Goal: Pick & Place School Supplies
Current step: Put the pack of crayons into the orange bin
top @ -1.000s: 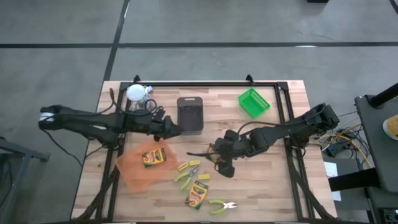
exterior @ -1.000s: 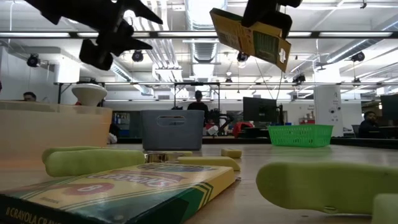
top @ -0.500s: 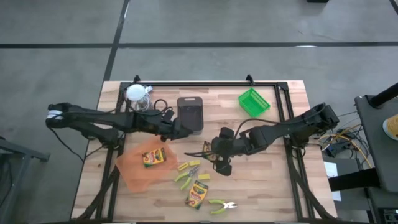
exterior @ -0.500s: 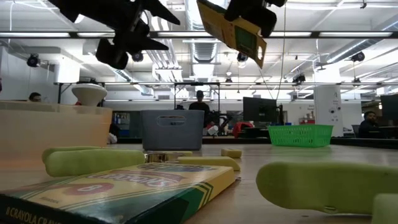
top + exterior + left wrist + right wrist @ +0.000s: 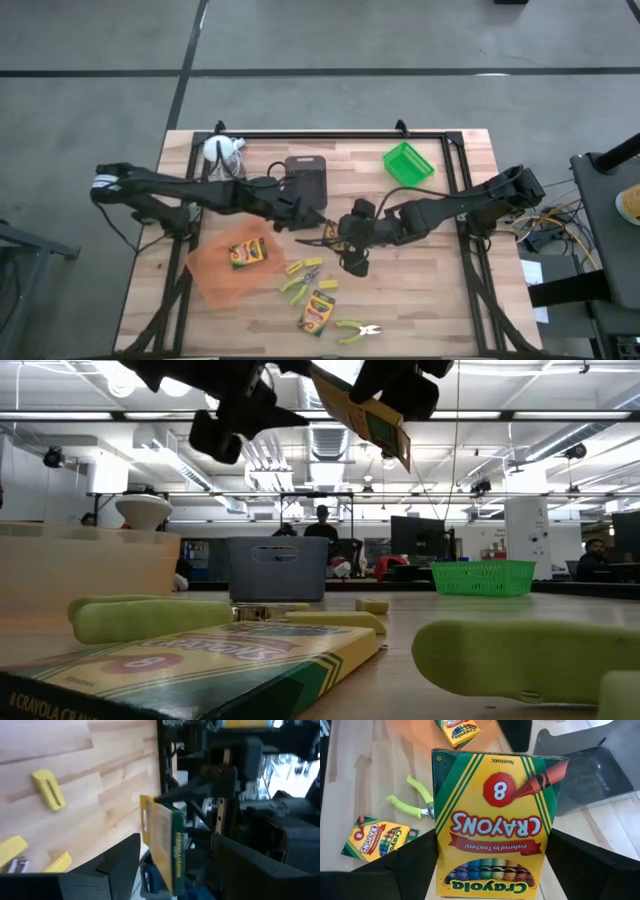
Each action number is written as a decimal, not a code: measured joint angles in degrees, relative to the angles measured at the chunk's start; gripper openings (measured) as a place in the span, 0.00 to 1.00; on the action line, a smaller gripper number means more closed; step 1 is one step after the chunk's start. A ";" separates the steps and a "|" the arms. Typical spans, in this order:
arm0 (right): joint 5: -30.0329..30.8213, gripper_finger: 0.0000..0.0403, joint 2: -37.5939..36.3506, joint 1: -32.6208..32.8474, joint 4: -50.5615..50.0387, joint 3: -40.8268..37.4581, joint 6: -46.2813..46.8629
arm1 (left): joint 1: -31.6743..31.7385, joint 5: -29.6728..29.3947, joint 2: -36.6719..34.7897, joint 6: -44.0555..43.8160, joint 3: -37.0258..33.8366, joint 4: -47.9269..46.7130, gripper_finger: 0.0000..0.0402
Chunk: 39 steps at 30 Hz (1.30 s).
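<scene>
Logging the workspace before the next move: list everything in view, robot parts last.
crayon boxes: 3, yellow-green; one held in the air, one on the orange tray, one on the bare table
lime-handled tools: 2, lime; on the table near that last box
yellow sticks: at least 2, yellow; beside the tools
orange tray: 1, orange; left side
black tray: 1, black; back middle
green tray: 1, green; back right
white-topped object: 1; back left
left hand: open, close to the held box
right hand: shut on the raised box
</scene>
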 joint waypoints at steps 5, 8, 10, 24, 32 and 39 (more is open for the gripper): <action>0.00 0.84 0.80 0.02 0.00 0.00 0.00 | -0.03 2.48 2.89 1.09 3.07 -0.03 0.62; 0.00 0.84 1.00 0.02 0.00 -0.02 0.00 | -0.07 4.23 4.48 1.96 4.38 -0.08 0.62; -0.02 0.83 1.10 0.02 0.04 -0.02 0.00 | -0.08 5.82 5.38 2.14 4.78 -0.13 0.62; -0.02 0.83 1.20 0.02 0.11 -0.02 0.02 | -0.03 8.46 8.86 -0.36 4.71 -0.02 0.62; -0.05 0.84 1.20 0.02 0.13 -0.02 0.22 | -0.01 8.45 8.90 -0.63 4.62 -0.09 0.62; -0.07 0.83 1.20 0.02 0.13 -0.02 0.24 | -0.01 8.44 8.90 -0.58 4.60 -0.09 0.51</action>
